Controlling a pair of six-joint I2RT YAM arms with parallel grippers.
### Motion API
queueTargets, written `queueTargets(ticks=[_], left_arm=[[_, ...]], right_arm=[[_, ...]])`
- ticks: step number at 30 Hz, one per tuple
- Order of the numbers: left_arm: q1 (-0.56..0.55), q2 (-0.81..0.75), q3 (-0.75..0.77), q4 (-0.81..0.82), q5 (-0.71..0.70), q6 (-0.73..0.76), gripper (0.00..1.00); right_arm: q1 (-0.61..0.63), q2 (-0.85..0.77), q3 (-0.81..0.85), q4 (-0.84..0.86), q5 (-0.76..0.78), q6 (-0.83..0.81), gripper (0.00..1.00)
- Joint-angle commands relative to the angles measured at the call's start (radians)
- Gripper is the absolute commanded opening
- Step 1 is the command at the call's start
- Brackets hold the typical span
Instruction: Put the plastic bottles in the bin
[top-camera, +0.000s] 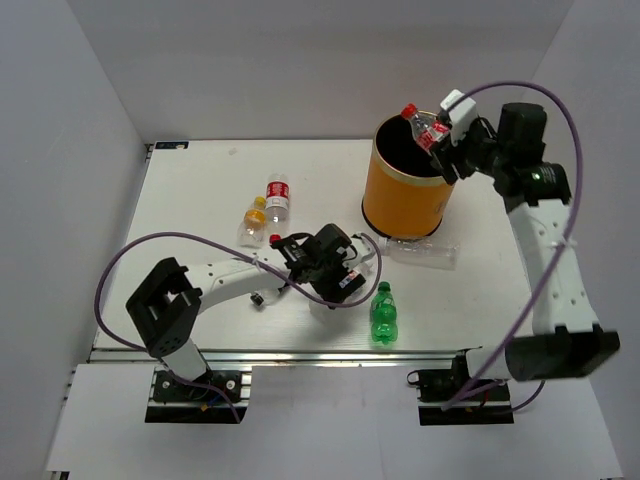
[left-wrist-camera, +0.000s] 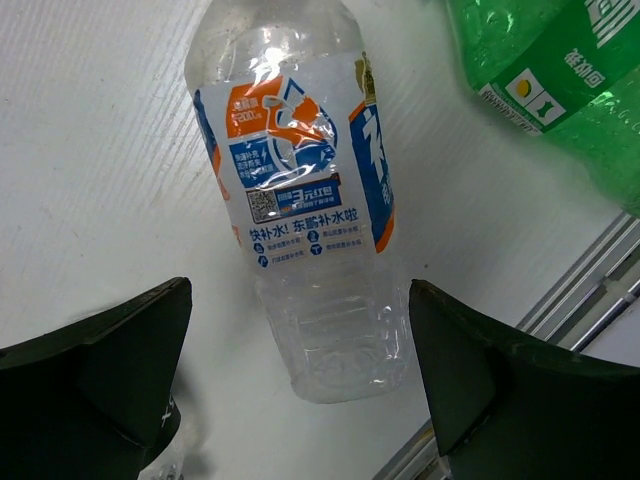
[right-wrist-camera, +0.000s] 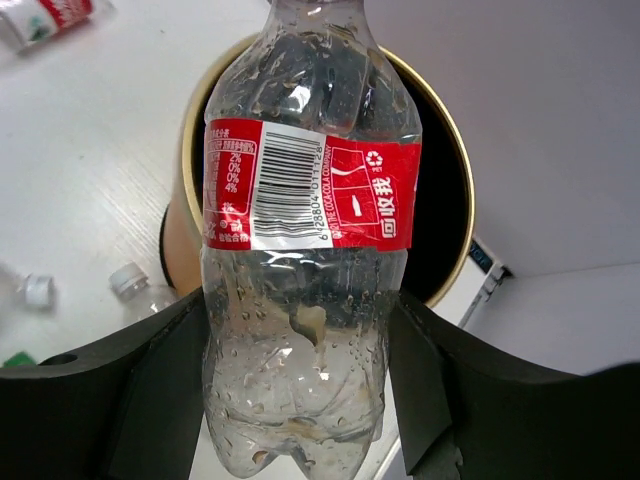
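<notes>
Right fingers (right-wrist-camera: 130, 400): clamped from both sides on the lower body of a clear bottle, holding it off the surface.
Held bottle (right-wrist-camera: 310, 200): red label with a barcode, droplets inside. Its base sits between the fingers and its neck points away from them. The top view shows a red cap.
Bin (right-wrist-camera: 180, 250): directly beyond the right fingers. It is an orange cylinder with a thin gold rim and a black inside. The held bottle hangs over its open mouth, near the rim.
Left fingers (left-wrist-camera: 95, 380): spread wide apart, low over the surface, gripping nothing.
Blue-and-orange bottle (left-wrist-camera: 300, 200): a clear bottle with a blue, orange and white label, lying flat on the surface. Its base sits in the gap between the left fingers and touches neither, and its body runs away from them.
Green bottle (top-camera: 383, 315): lying just beyond the fingertips, to one side of the blue-and-orange bottle and apart from it.
Clear bottle by the bin (top-camera: 425, 253): lying on its side at the foot of the orange wall, between the two pairs of fingers.
Red-banded bottle (top-camera: 277, 195) and yellow-orange bottle (top-camera: 253, 220): lying close together, well apart from both pairs of fingers.
Surface (top-camera: 200, 190): white, carrying the bin and all the loose bottles.
</notes>
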Motion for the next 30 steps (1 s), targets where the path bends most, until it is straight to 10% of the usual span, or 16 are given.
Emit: queueTargets(ticks=[1,3,7,21,27,30], left_arm=[[-0.033,0.007,0.065,-0.011,-0.114,0.001,1.00],[-0.033,0.034,0.090,-0.021,-0.138,0.001,1.00],[-0.053,0.082,0.099,-0.021,-0.149,-0.009,1.00],[-0.062,0.239,0.145,-0.032,-0.195,-0.028,0.92],[-0.071,0.226,0.166,-0.061,-0.195,-0.028,0.27],[-0.080,0.113,0.196,-0.072,-0.204,-0.039,0.06]], right_arm=[[0.000,0.110,0.087,0.078,0.064,0.098,0.25],[0.003,0.220,0.150,0.063,0.050,0.110,0.35],[-0.005,0.383,0.281,-0.005,0.035,0.119,0.90],[-0.017,0.037,-0.063,0.128,0.014,0.118,0.90],[-0.043,-0.143,-0.288,0.067,0.101,-0.024,0.85],[-0.088,-0.207,-0.431,0.059,0.177,-0.108,0.59]])
